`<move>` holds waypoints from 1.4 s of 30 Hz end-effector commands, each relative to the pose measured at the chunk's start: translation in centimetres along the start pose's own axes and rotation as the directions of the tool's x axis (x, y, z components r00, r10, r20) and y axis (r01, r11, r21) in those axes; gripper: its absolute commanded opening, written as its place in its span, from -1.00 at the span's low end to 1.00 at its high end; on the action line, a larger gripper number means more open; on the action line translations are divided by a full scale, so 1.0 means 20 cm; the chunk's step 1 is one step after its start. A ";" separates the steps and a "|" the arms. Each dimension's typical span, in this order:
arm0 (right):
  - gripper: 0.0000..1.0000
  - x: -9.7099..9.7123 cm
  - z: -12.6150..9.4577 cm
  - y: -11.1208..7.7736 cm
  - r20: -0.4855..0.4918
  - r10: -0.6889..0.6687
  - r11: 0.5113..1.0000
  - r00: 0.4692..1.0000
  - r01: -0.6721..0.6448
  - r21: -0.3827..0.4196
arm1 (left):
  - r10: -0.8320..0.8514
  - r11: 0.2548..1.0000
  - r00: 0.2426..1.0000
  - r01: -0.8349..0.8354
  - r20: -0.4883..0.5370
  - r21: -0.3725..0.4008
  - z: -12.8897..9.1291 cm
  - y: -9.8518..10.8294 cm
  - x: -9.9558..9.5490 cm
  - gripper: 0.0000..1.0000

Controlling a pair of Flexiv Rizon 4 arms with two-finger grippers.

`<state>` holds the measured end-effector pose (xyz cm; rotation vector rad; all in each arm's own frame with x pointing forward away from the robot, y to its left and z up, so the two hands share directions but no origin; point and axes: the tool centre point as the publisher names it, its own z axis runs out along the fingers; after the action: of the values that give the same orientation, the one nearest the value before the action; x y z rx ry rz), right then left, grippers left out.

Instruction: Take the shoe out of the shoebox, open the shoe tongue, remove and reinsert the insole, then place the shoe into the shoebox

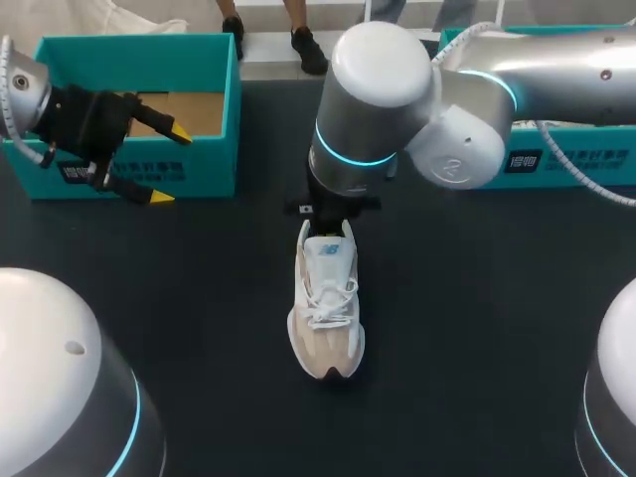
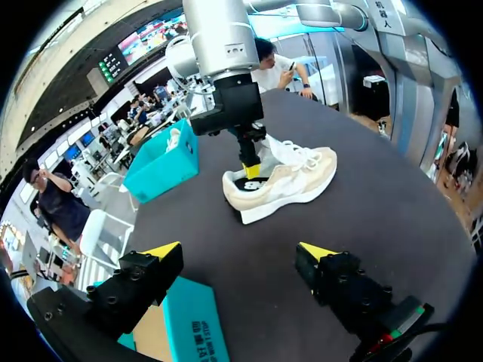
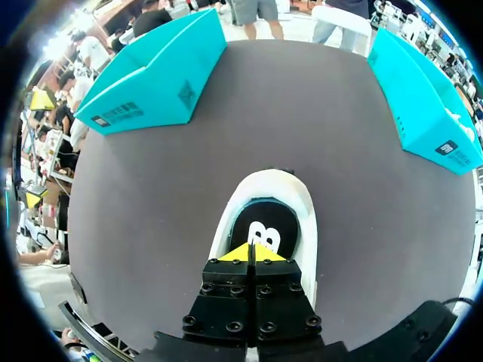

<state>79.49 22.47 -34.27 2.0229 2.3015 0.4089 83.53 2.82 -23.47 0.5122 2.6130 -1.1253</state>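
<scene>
Tabletop (image 1: 477, 328): dark surface carrying all items below; right arm (image 1: 378, 99): enters from the far right and stands over the middle, wrist pointing down at the heel of the shoe; left arm (image 1: 25, 94): at the far left, beside the shoebox; shoebox (image 1: 214, 169): teal, open, at the far left, brown card showing inside; second teal box (image 3: 423, 105): at the far right; shoe (image 1: 326, 318): white and beige with white laces, upright on its sole at the middle of the tabletop, outside both boxes, toe toward the near edge, heel toward the far edge; insole (image 3: 264, 219): dark with a white mark, lying inside the heel opening; right jaws: closed tip to tip, yellow tips down in the heel opening just above the insole, nothing visible between them; left jaws: spread wide, holding nothing, hovering by the near right corner of the shoebox, well apart from the shoe.
</scene>
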 end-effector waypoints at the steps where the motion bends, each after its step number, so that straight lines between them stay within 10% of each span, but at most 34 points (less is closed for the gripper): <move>1: -1.00 0.02 0.11 0.03 0.010 -0.019 1.000 1.000 0.018 0.025 | 0.000 1.000 1.000 0.000 -0.001 -0.002 0.00 0.00 0.00 1.00; 42: -1.00 -0.06 0.26 0.06 0.215 0.010 0.999 0.976 -0.001 -0.040 | 0.000 1.000 1.000 0.000 -0.001 -0.002 0.00 0.00 0.00 1.00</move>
<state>82.26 22.09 -39.65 1.9485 2.1534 0.2269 83.53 2.82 -23.49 0.5122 2.6126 -1.1257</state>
